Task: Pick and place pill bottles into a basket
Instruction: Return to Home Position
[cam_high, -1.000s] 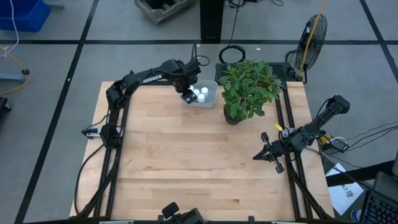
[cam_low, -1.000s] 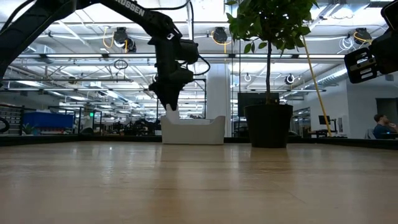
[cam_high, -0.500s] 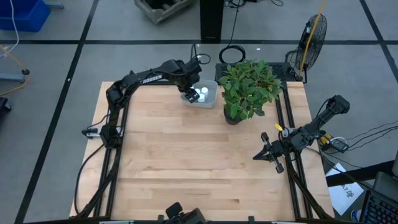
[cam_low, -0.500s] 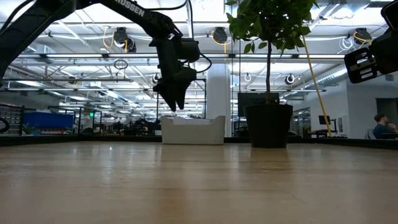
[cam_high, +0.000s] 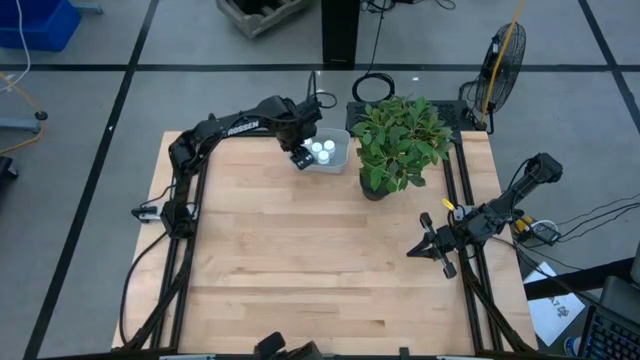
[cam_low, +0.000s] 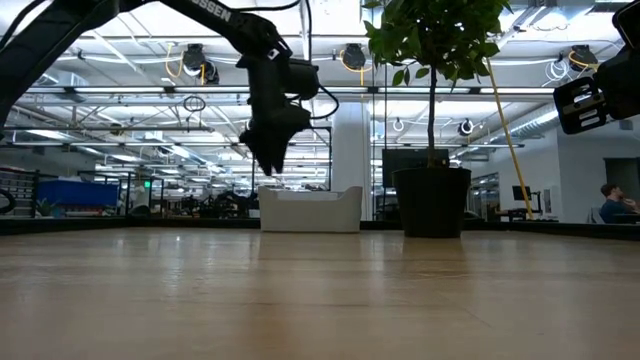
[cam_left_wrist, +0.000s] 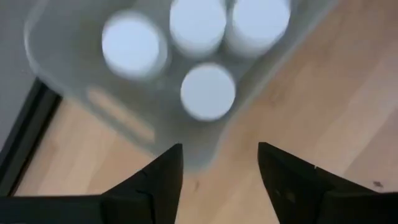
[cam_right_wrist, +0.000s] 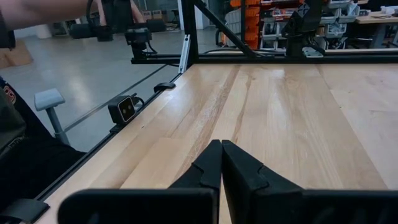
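Note:
The pale basket (cam_high: 340, 163) stands at the table's far edge, left of the plant; it also shows in the low view (cam_low: 310, 210) and the left wrist view (cam_left_wrist: 124, 118). Several white pill bottles (cam_high: 320, 150) stand upright inside it, caps up (cam_left_wrist: 208, 92). My left gripper (cam_high: 299, 156) hangs open and empty above the basket's near left corner (cam_low: 267, 165), fingers pointing down (cam_left_wrist: 217, 152). My right gripper (cam_high: 412, 250) is shut and empty, low over the table's right part (cam_right_wrist: 221, 144).
A leafy potted plant (cam_high: 400, 140) stands just right of the basket, its dark pot (cam_low: 432, 200) on the table. A fan (cam_high: 500, 55) stands beyond the far right corner. Bare wood (cam_high: 300, 260) fills the middle and near part of the table.
My left gripper has gone a little toward the table's right, over the basket, and then back toward the left, to the basket's near left corner. The basket has stayed in place.

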